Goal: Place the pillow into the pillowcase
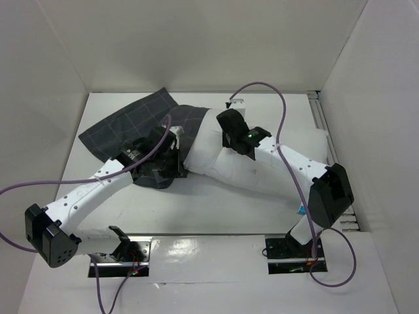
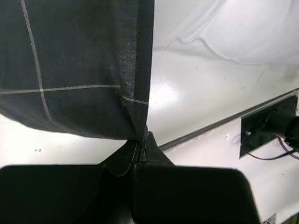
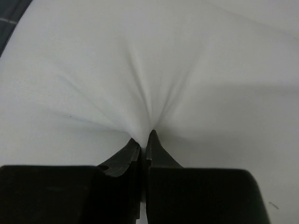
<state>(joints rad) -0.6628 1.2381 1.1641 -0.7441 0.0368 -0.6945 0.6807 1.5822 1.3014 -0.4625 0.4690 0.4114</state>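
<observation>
From where I stand, the job looks begun but far from finished. The pillowcase [image 1: 127, 124] lies limp and wrinkled at the far left of the tabletop [image 1: 216, 203]. The pillow [image 1: 275, 163] stretches away to the right of it, with nearly all of its white cover bare. Where the two meet, the dark cloth lies against the pillow's left end. From above I cannot tell whether that end sits inside the opening or merely under a flap of cloth.

The left fingers [image 2: 148, 143] are closed on the edge of the pillowcase, pinching its hem. The cloth rises from the grip as a dark sheet with a fold in it, lifted off the tabletop there. The right fingers [image 3: 154, 145] are closed on a pinch of the pillow's cover, and creases fan out from the grip. A sliver of checked cloth shows in the top left corner of that wrist view, so this hold is near the pillowcase end of the pillow.

What I would count as done is that each arm has one thing in hand and the two things are touching, end to mouth. What is left, as I judge it, is most of the work:

- The mouth needs holding open wide enough.
- The pillow has to be fed in along its whole length.
- The case has to be drawn over the far end that lies near the right arm's base.
</observation>
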